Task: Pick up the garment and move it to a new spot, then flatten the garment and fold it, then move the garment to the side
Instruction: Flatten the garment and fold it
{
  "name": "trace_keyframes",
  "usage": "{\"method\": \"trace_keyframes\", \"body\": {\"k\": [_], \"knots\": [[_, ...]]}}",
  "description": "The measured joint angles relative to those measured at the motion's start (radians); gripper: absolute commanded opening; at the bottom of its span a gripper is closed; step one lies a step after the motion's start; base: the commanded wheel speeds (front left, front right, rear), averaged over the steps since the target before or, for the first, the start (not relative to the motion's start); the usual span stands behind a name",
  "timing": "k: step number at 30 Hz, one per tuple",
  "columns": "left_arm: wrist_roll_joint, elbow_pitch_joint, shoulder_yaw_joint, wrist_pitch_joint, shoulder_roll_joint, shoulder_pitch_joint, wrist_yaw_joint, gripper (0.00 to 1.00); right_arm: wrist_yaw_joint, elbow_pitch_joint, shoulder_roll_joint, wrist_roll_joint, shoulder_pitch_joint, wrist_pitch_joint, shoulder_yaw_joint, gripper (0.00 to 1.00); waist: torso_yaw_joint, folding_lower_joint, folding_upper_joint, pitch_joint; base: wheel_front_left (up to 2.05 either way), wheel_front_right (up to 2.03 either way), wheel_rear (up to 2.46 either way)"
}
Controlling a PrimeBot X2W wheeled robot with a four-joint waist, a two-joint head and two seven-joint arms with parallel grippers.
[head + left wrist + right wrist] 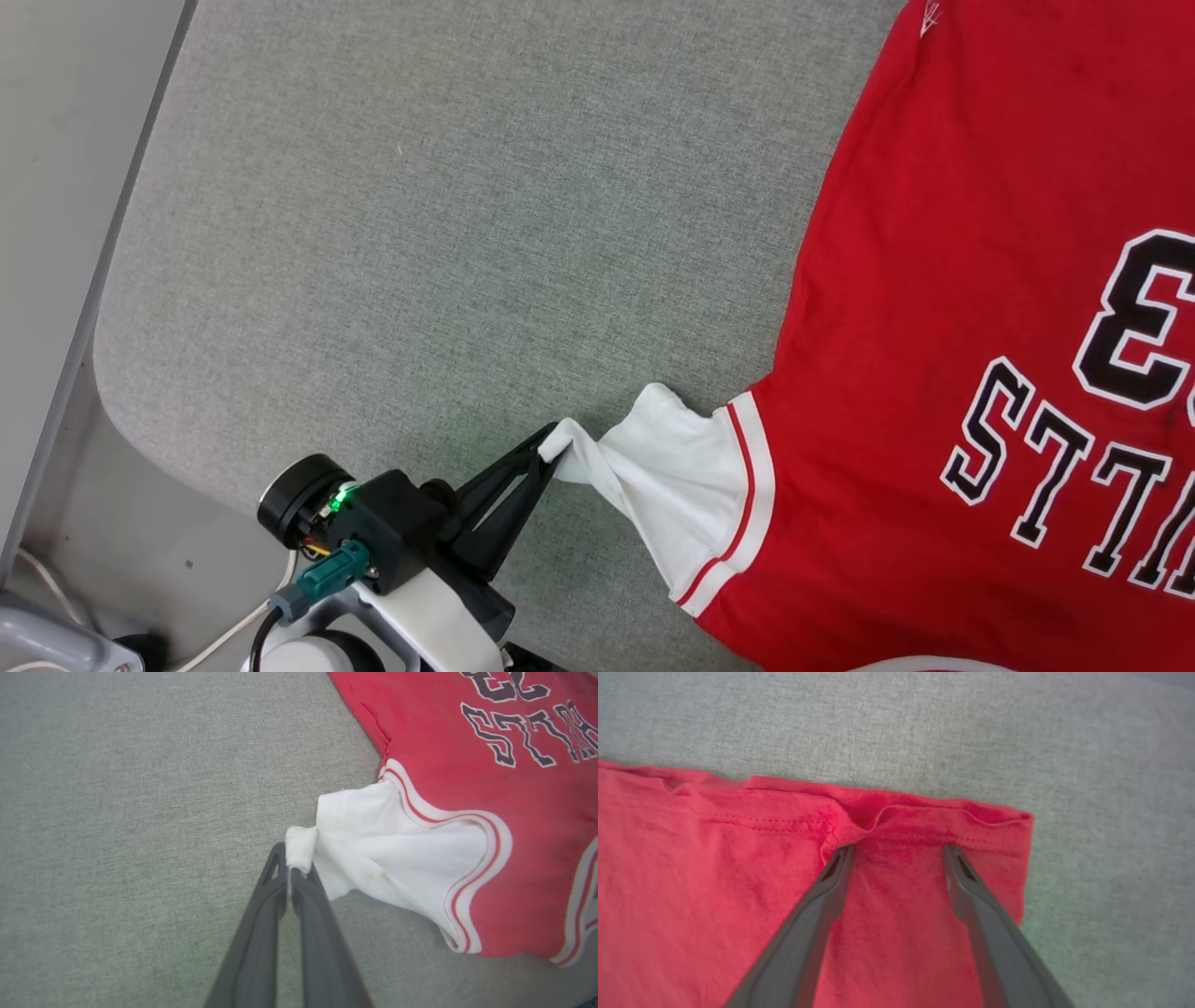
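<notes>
The jersey T-shirt (934, 280) is showing bright red across its body. Its short sleeve (672, 467) is showing white with faint yellowish smudges, and the trim (747, 504) at the armhole is running in white and red stripes. The lettering (1055, 467) is showing black with white edging. The worktop (420, 233) is showing a speckled grey weave. The left claw (551, 448) and right claw (899, 851) are showing dark grey. A light (342, 499) is glowing green beside a teal connector (327, 571) and a white forearm (429, 616).
</notes>
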Motion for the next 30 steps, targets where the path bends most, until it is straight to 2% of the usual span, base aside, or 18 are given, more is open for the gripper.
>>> {"method": "trace_keyframes", "body": {"k": [1, 2, 3, 17, 26, 30], "knots": [[0.001, 0.002, 0.0, -0.001, 0.0, -0.002, 0.0, 0.0, 0.0, -0.006, 0.0, -0.001, 0.004, 0.01, -0.006, 0.91, 0.002, 0.0, 0.0, 0.002, 0.0, 0.0, 0.0], [0.002, 0.003, 0.0, -0.003, 0.0, -0.004, 0.0, 0.0, 0.0, -0.015, -0.002, -0.002, 0.011, 0.02, -0.007, 0.39, 0.004, 0.0, 0.0, 0.004, 0.0, 0.0, 0.0], [0.003, 0.004, 0.0, -0.004, 0.0, -0.009, 0.0, 0.0, 0.0, -0.025, -0.003, -0.002, 0.02, 0.026, -0.007, 0.0, 0.006, 0.0, 0.0, 0.006, 0.0, 0.0, 0.0], [0.005, 0.022, 0.004, -0.018, 0.002, -0.018, 0.007, 0.0, 0.0, -0.081, -0.001, 0.006, 0.127, 0.029, 0.012, 0.0, -0.026, 0.0, 0.0, -0.038, 0.0, 0.0, 0.0], [0.003, 0.043, 0.025, -0.02, 0.028, 0.008, 0.044, 0.0, 0.0, -0.078, 0.016, 0.059, 0.283, -0.025, 0.052, 0.0, -0.089, 0.0, 0.0, -0.15, 0.0, 0.0, 0.0], [-0.012, 0.053, 0.037, -0.022, 0.032, 0.049, 0.064, 0.0, 0.0, -0.083, 0.03, 0.119, 0.378, -0.059, 0.062, 0.0, -0.129, 0.0, 0.0, -0.215, 0.0, 0.0, 0.0]]}}
